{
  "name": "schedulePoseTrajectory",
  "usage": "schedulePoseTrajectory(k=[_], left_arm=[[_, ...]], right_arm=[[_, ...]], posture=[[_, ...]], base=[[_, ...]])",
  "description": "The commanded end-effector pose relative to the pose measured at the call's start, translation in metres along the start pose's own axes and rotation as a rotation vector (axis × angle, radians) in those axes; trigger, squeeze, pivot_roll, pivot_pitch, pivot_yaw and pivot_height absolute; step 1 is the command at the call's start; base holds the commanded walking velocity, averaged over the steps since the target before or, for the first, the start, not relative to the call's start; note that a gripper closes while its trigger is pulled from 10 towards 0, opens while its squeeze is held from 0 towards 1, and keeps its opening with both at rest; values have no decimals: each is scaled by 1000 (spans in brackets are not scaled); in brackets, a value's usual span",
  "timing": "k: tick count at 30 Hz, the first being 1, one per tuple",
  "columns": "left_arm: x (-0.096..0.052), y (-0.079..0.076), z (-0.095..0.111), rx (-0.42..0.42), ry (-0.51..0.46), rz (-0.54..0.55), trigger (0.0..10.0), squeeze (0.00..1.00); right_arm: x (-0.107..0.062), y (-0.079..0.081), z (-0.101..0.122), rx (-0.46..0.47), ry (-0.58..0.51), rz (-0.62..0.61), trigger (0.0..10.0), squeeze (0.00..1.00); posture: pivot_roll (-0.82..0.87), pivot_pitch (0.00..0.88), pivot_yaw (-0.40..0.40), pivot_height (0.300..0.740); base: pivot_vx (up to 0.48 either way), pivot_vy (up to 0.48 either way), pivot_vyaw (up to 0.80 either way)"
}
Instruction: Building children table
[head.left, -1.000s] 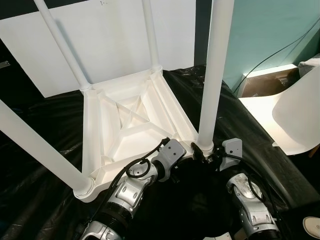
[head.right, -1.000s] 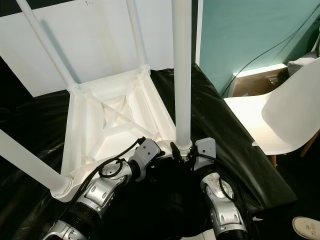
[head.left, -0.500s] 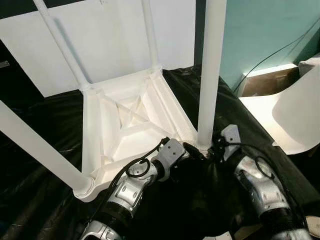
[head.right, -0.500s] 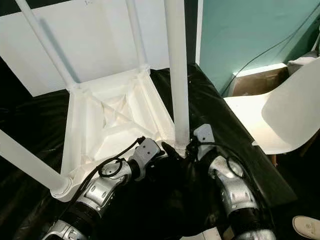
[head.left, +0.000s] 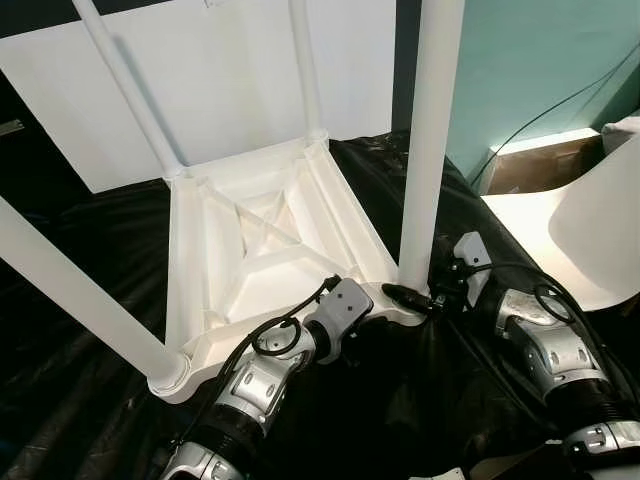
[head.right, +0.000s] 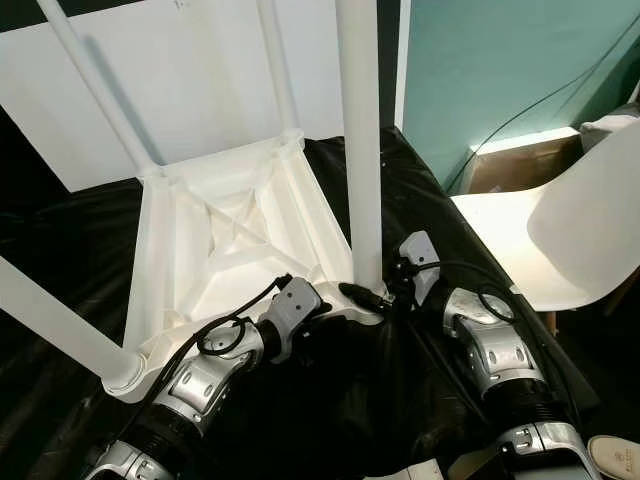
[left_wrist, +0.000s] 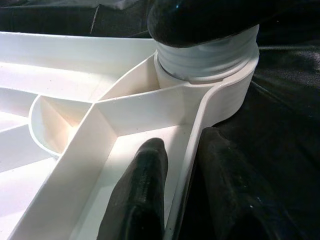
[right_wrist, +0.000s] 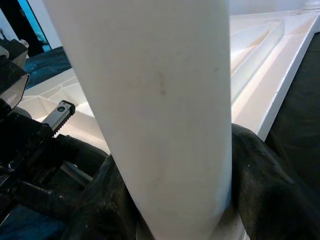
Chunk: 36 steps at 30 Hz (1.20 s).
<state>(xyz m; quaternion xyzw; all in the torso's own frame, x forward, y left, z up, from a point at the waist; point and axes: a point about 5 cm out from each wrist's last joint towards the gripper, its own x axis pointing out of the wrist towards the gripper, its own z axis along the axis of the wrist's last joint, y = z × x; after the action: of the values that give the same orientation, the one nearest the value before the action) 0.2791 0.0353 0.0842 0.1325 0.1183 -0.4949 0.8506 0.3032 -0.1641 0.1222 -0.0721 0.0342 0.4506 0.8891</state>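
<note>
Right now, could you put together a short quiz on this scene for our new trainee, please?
1. True or false: the white table top lies upside down on the black sheet with its legs pointing up.
2. Which gripper closes around the base of the near right leg? A) left gripper B) right gripper C) neither
3. Fill in: the left gripper pinches the table top's outer ____ near that leg's socket.

Key
1. True.
2. B: the right gripper clasps the leg just above its socket, its fingers on either side.
3. Rim: one finger sits inside the frame, the other outside on the sheet.
</note>
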Motion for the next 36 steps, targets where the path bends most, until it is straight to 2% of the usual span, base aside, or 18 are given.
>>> schedulePoseTrajectory(k=[1, 2, 5, 7, 8, 10, 15, 18, 19, 20, 21, 27, 28, 29, 32, 33, 34, 36], left_arm=[[-5, -7, -37, -70, 160, -20, 10000, 0], [-5, -7, -37, -68, 161, -21, 10000, 0], [-5, -7, -37, -65, 161, -23, 10000, 0], [-5, -7, -37, -65, 161, -23, 10000, 0], [-5, -7, -37, -65, 160, -25, 10000, 0], [-4, -8, -37, -65, 160, -28, 10000, 0], [-4, -8, -36, -64, 160, -32, 10000, 0], [-4, -9, -36, -63, 161, -36, 10000, 0], [-3, -9, -36, -64, 161, -37, 10000, 0], [-3, -9, -36, -65, 160, -37, 10000, 0], [-3, -9, -36, -66, 159, -36, 10000, 0], [-3, -8, -36, -68, 158, -33, 10000, 0], [-3, -8, -35, -69, 158, -31, 10000, 0], [-3, -8, -35, -71, 157, -29, 10000, 0], [-3, -8, -35, -72, 157, -28, 10000, 0], [-2, -8, -35, -72, 156, -28, 10000, 0], [-2, -8, -35, -72, 156, -28, 10000, 0], [-3, -8, -35, -70, 156, -27, 10000, 0]], right_arm=[[7, 24, -24, 112, 43, 80, 0, 0], [9, 27, -24, 118, 27, 55, 0, 0], [17, 37, -20, 125, -92, -194, 0, 0], [17, 38, -18, 125, -113, -235, 0, 0], [16, 39, -17, 124, -141, -352, 0, 0], [11, 41, -18, 122, -161, -511, 0, 0], [8, 39, -21, 115, -151, -604, 0, 0], [11, 40, -20, 123, -152, -581, 0, 0], [12, 41, -19, 125, -156, -559, 6745, 0], [14, 43, -18, 127, -158, -527, 6745, 0], [16, 44, -17, 123, -157, -506, 10000, 0], [17, 43, -14, 114, -160, -482, 10000, 0], [17, 34, -12, 90, -154, -464, 10000, 1000], [16, 24, -10, 62, -133, -431, 10000, 890], [15, 18, -9, 44, -117, -410, 10000, 890], [15, 12, -8, 32, -99, -392, 10000, 0], [15, 12, -8, 32, -99, -392, 10000, 0], [15, 8, -7, 9, -39, -237, 10000, 0]], posture=[[-84, 0, 89, 740], [-84, 0, 89, 740], [-89, 0, 91, 740], [-89, 0, 91, 740], [-93, 0, 94, 740], [-94, 0, 94, 740], [-97, 0, 96, 740], [-100, 0, 95, 740], [-100, 0, 95, 740], [-99, 0, 93, 740], [-98, 0, 91, 740], [-95, 0, 88, 740], [-94, 0, 86, 740], [-95, 0, 87, 740], [-94, 0, 86, 740], [-93, 0, 85, 740], [-93, 0, 85, 740], [-91, 0, 85, 740]], base=[[0, 0, 0], [0, 0, 0], [0, 0, 0], [0, 0, 0], [0, 0, 0], [0, 0, 0], [0, 0, 0], [0, 0, 0], [0, 0, 0], [0, 0, 0], [0, 0, 0], [0, 0, 0], [0, 0, 0], [0, 0, 0], [0, 0, 0], [0, 0, 0], [0, 0, 0], [0, 0, 0]])
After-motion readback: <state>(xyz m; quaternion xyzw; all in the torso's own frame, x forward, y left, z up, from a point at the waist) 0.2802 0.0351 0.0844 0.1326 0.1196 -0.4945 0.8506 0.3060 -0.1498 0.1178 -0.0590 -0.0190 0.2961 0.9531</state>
